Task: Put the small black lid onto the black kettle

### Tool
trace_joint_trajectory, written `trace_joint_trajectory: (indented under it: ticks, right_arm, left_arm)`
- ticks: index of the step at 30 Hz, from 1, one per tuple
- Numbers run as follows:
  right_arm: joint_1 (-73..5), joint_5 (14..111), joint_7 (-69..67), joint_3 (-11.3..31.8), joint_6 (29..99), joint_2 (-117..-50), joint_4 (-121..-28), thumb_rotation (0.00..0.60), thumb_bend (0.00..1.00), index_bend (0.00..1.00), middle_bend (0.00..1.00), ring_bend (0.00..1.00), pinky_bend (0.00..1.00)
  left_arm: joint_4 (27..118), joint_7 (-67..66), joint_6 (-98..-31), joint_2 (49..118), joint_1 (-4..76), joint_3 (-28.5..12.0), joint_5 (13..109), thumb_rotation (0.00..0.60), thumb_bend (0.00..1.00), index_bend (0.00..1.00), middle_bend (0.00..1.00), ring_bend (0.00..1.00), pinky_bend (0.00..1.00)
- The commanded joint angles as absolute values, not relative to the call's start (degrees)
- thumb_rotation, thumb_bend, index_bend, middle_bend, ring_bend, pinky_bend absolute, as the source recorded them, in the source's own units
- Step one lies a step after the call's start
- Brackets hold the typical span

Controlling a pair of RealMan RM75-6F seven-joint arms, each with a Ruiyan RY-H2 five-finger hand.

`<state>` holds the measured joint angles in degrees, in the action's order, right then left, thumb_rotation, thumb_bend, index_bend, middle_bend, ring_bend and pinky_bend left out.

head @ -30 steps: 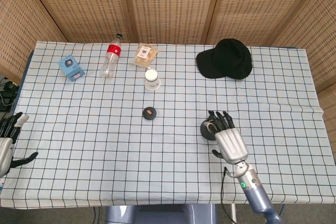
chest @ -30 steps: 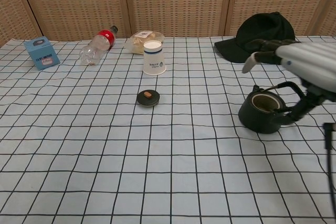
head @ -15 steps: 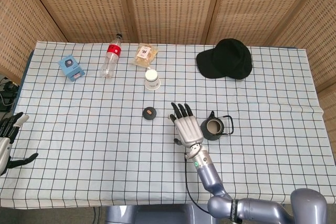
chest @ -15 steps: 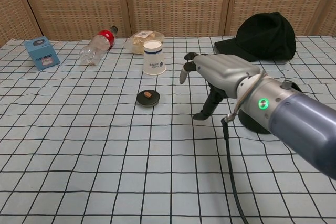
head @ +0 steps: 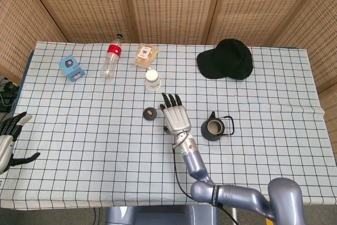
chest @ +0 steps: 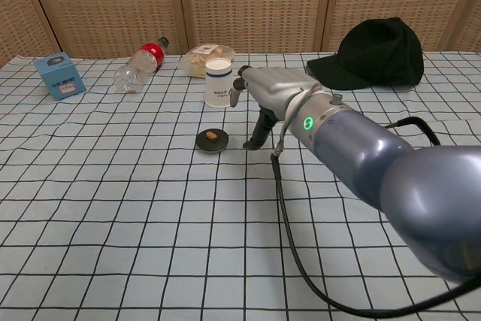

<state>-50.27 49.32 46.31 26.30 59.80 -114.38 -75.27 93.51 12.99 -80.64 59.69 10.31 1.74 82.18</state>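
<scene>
The small black lid [head: 150, 114] with an orange spot lies flat on the checked cloth, also seen in the chest view [chest: 213, 140]. The black kettle [head: 215, 128] stands uncovered to its right, its handle raised; in the chest view my right arm hides most of it. My right hand [head: 175, 115] hovers between lid and kettle, just right of the lid, fingers spread and holding nothing; the chest view shows the hand [chest: 263, 99] above the cloth with the thumb pointing down. My left hand [head: 8, 140] hovers open at the table's left edge.
Along the far side are a blue box [head: 71, 68], a lying plastic bottle [head: 110, 59], a snack bag [head: 144, 55], a white paper cup [head: 152, 79] just behind the lid, and a black cap [head: 226, 59]. Wicker screens stand behind the table.
My right hand has swept left, from over the kettle to a spot beside the lid, uncovering the kettle. The lid, kettle and left hand have stayed put.
</scene>
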Motion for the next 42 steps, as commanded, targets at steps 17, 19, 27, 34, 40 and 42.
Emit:
trace_joint_trajectory:
  ticks: [17, 19, 27, 34, 40, 42]
  right_arm:
    - [-61.1, 46.0, 38.6, 28.8, 52.8, -123.2, -55.2, 0.600, 0.38, 0.30, 0.04, 0.00, 0.00]
    - [-61.7, 46.0, 38.1, 28.9, 52.4, -123.7, -54.0, 0.600, 0.37, 0.30, 0.04, 0.00, 0.00]
    - [-64.9, 44.8, 36.8, 29.1, 48.8, -126.1, -47.4, 0.600, 0.38, 0.29, 0.04, 0.00, 0.00]
    - [-66.3, 44.9, 35.2, 29.3, 47.5, -127.4, -44.0, 0.600, 0.38, 0.29, 0.04, 0.00, 0.00]
    - [-67.5, 45.2, 34.1, 29.3, 46.5, -128.5, -41.3, 0.600, 0.38, 0.30, 0.04, 0.00, 0.00]
    - [-67.7, 45.1, 33.8, 29.4, 45.9, -128.8, -40.5, 0.600, 0.38, 0.30, 0.04, 0.00, 0.00]
  left_arm:
    - [91.8, 16.0, -75.4, 59.9, 11.1, 0.3, 81.3, 0.600, 0.15, 0.00, 0.00, 0.00, 0.00]
    - [91.7, 16.2, -75.2, 59.8, 11.1, 0.2, 81.3, 0.600, 0.15, 0.00, 0.00, 0.00, 0.00]
    - [91.4, 17.0, -73.3, 59.8, 11.4, 0.0, 81.2, 0.600, 0.15, 0.00, 0.00, 0.00, 0.00]
    - [91.4, 17.5, -72.9, 59.7, 11.3, -0.1, 81.3, 0.600, 0.15, 0.00, 0.00, 0.00, 0.00]
    - [91.3, 18.0, -72.2, 59.4, 11.3, -0.2, 81.1, 0.600, 0.15, 0.00, 0.00, 0.00, 0.00]
    - [91.3, 18.6, -71.9, 59.2, 11.3, -0.1, 81.3, 0.600, 0.15, 0.00, 0.00, 0.00, 0.00]
